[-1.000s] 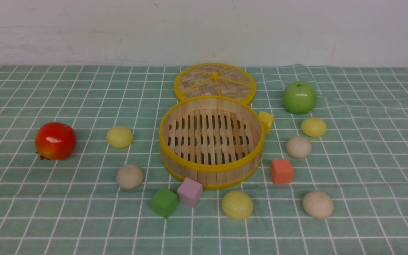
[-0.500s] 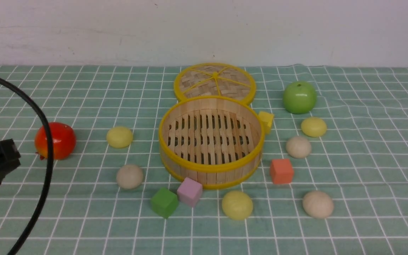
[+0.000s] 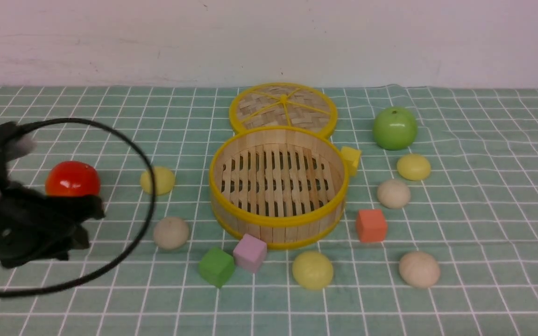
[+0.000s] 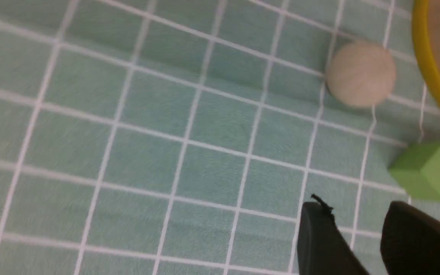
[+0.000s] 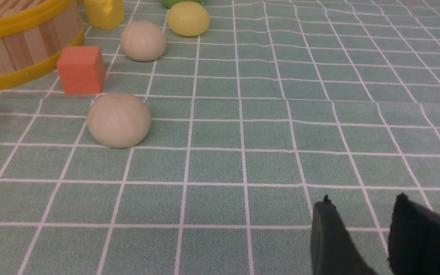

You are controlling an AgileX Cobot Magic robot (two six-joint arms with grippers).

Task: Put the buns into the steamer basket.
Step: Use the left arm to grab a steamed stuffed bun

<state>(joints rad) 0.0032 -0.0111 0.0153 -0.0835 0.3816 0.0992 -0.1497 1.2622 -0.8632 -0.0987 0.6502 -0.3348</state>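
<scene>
The first pick is still to come, I judge: the basket (image 3: pixel 276 223) sits empty on the table (image 3: pixel 484 224), six buns (image 3: pixel 312 269) around it, left and right jaws open and bare, so next the left jaws must straddle the near beige bun (image 3: pixel 171 232)

**Colour rundown, all of it**

Desk cloth (image 3: pixel 484 219) is mint green with a white grid. Steamer basket (image 3: pixel 278 231): pale wood slats, yellow rims. Lid (image 3: pixel 283 109): tan weave, yellow edge. Three pale yellow buns (image 3: pixel 312 269), three beige buns (image 3: pixel 419 269). Glossy green apple (image 3: pixel 395 128), shiny red fruit (image 3: pixel 73 178). Then a green cube (image 3: pixel 216 267), lilac cube (image 3: pixel 250 252), orange cube (image 3: pixel 371 225) and yellow cube (image 3: pixel 351 158). Left gripper (image 4: pixel 353 208) and right gripper (image 5: pixel 361 200) are both black.
</scene>
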